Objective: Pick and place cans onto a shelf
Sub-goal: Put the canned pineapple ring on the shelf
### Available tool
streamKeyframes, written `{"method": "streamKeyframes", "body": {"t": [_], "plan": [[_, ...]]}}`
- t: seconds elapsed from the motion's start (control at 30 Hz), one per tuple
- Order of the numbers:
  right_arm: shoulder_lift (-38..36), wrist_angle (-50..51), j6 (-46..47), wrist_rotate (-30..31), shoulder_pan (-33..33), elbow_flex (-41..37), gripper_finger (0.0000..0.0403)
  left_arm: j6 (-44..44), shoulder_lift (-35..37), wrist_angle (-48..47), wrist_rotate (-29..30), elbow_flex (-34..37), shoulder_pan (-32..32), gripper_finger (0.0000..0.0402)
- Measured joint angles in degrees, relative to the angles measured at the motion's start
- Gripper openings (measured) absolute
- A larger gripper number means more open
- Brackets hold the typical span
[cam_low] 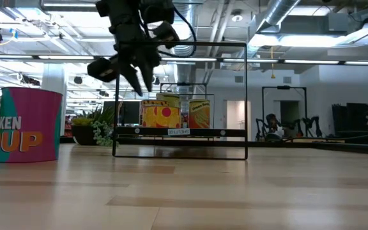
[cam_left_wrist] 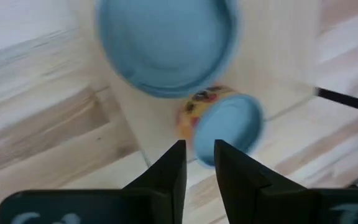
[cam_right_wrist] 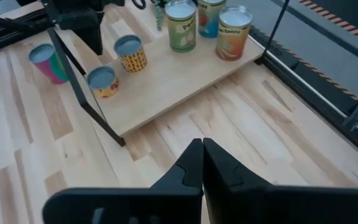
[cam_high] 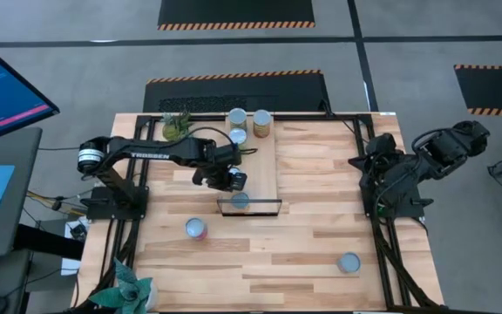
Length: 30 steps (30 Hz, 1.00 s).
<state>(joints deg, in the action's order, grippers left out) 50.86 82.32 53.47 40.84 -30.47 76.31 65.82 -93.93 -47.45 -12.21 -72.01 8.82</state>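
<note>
Above the shelf (cam_high: 260, 166), the left gripper (cam_high: 231, 180) hovers, fingers slightly parted and empty, over two cans (cam_right_wrist: 131, 53); the right gripper (cam_right_wrist: 202, 163) waits clenched at the table's (cam_high: 321, 244) right edge.

"TROSSEN" runs along the left arm (cam_high: 159, 155); the pink can (cam_low: 29, 125) at near left shows what looks like "KEN UP".
</note>
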Motion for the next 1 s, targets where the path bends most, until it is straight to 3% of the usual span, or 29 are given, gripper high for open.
{"method": "streamKeyframes", "body": {"t": [0.33, 0.6, 0.87, 1.0], "plan": [[-0.01, 2.12, -0.1, -0.2, 0.01, 0.0, 0.0018, -1.09, -0.02, 0.83, 1.18, 0.07, -0.05, 0.0073], [-0.3, 6.95, -0.73, -0.61, 0.01, 0.0, 0.0025, 3.98, -3.69, 2.44, -1.46, 0.11, 0.21, 0.0073], [-3.39, 7.26, -4.88, -6.61, 0.01, 0.0, 0.0023, 8.65, -8.7, 14.69, -1.96, -0.06, -0.63, 0.0073], [-6.21, 7.27, -3.81, -6.73, 0.01, 0.0, 0.002, 8.8, -8.76, 12.4, 1.04, -1.58, -0.48, 0.0073]]}}
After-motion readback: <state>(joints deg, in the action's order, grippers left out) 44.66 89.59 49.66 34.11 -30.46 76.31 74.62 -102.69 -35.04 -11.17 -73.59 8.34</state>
